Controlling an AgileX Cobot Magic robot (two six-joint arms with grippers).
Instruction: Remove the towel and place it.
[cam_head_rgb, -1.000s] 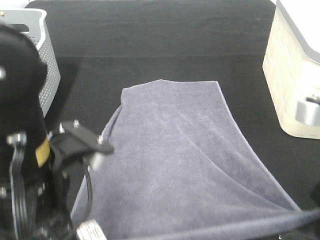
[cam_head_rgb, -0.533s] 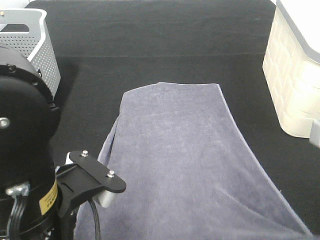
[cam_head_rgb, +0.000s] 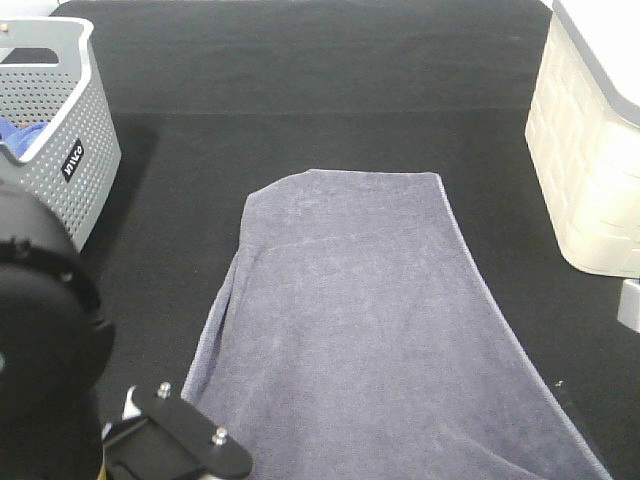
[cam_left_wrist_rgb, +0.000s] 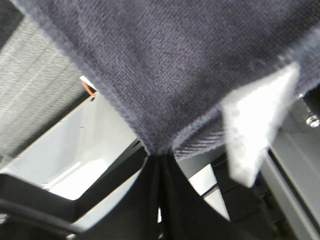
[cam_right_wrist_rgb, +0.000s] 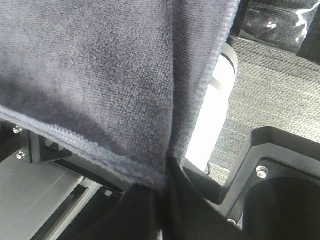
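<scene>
The slate-grey towel (cam_head_rgb: 370, 330) lies spread on the black table, its far hem flat and its near end running off the bottom of the exterior view. My left gripper (cam_left_wrist_rgb: 159, 162) is shut on one near corner of the towel (cam_left_wrist_rgb: 165, 70), which hangs from it with a white label (cam_left_wrist_rgb: 257, 125). My right gripper (cam_right_wrist_rgb: 162, 187) is shut on the other near corner of the towel (cam_right_wrist_rgb: 95, 75). In the exterior view only the left arm (cam_head_rgb: 50, 380) shows at bottom left; the fingertips are out of frame.
A grey perforated basket (cam_head_rgb: 75, 150) holding a bright blue cloth (cam_head_rgb: 18, 138) stands at the far left. A cream plastic bin (cam_head_rgb: 590, 150) stands at the right edge. Black tabletop (cam_head_rgb: 320, 70) lies beyond the towel.
Both arms have drawn back toward the near edge with the towel corners. The towel has flattened and slid nearer, a fold still along its left side. The left arm has dropped lower, uncovering the basket.
</scene>
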